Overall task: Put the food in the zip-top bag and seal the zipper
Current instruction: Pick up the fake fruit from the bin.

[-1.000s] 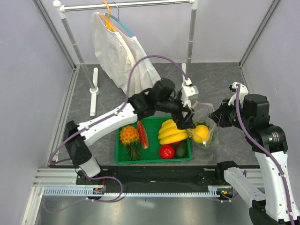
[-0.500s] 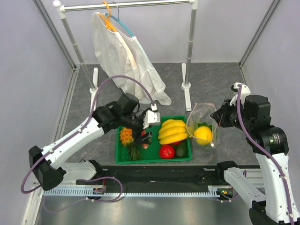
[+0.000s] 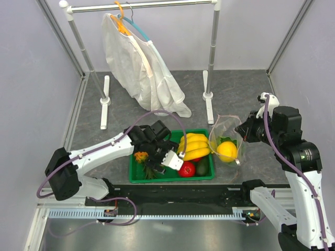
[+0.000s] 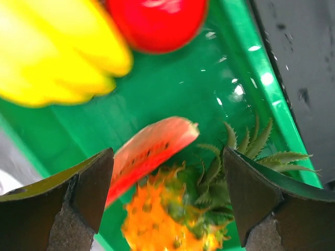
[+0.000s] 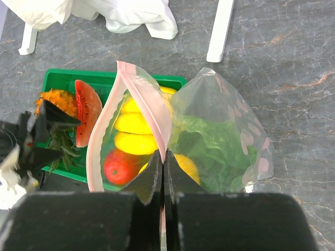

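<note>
**Bag support.** The right end effector (image 5: 163, 175) is fully closed, pinching the zipper (image 5: 144, 91) at one pt. on the near side of the mouth. Judged purpose: the zip-top bag (image 5: 225, 120) is floppy and would collapse w/o support. Held by its strip, the pouch hangs upright on the counter (image 3: 251, 94), just right of the tray (image 3: 172, 179). The pink rim bows into an open loop facing the tray, giving the other arm an entry path.

**Contents.** The lettuce (image 5: 209, 141) and the yellow fruit (image 5: 183, 164) sit low inside the pouch, the fruit in front of the leaves. Their weight probably helps to steady the base.

**Remaining item.** The tomato (image 3: 187, 169) lies in the tray near its front edge, touching the banana bunch (image 3: 192, 146). It is not yet bagged.

**Left arm.** The left end effector (image 4: 167, 201) is spread wide and holds nothing. It hovers over the tray above the pineapple (image 4: 157, 225) and watermelon slice (image 4: 152, 151). The tomato shows at the top edge of the wrist view, roughly on the jaw centreline.

**Assessment.** Approx. two of three items are loaded. The next move calls for re-centring over the tomato, avoiding the bananas. Sealing cannot start while the mouth is held open.
</note>
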`<state>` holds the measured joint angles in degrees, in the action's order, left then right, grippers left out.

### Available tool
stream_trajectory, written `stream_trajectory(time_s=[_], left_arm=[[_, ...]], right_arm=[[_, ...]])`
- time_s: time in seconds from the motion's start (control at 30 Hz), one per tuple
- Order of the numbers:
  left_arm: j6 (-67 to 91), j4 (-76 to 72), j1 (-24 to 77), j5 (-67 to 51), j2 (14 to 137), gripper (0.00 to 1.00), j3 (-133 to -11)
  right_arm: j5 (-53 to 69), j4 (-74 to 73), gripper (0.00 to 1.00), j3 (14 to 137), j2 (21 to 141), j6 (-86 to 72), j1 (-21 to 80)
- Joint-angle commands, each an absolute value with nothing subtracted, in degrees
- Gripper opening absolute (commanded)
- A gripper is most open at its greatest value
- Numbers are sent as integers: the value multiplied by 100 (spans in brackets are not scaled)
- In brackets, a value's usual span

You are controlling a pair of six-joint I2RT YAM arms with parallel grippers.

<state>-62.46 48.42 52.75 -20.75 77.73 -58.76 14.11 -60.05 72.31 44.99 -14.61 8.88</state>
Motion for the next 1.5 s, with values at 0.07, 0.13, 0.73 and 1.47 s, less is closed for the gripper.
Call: stream_trajectory(time_s=[0.07, 0.13, 0.73, 1.47], left_arm=[[-7479, 4790, 5669, -1582, 8252, 85, -5669], [-7523, 4799, 5678, -1512, 8490, 80, -5730], [-7839, 3472, 6169, -3050, 7707, 94, -5660], [-8946, 3357, 6724, -2408, 9545, 92, -6284]], right_arm=[[1389, -5854, 0, 7268, 4553, -1424, 888], [1380, -5862, 0, 7286, 4553, -1424, 896], [1485, -5836, 0, 7163, 4553, -1441, 896], [1565, -5853, 0, 7207, 4518, -1494, 888]])
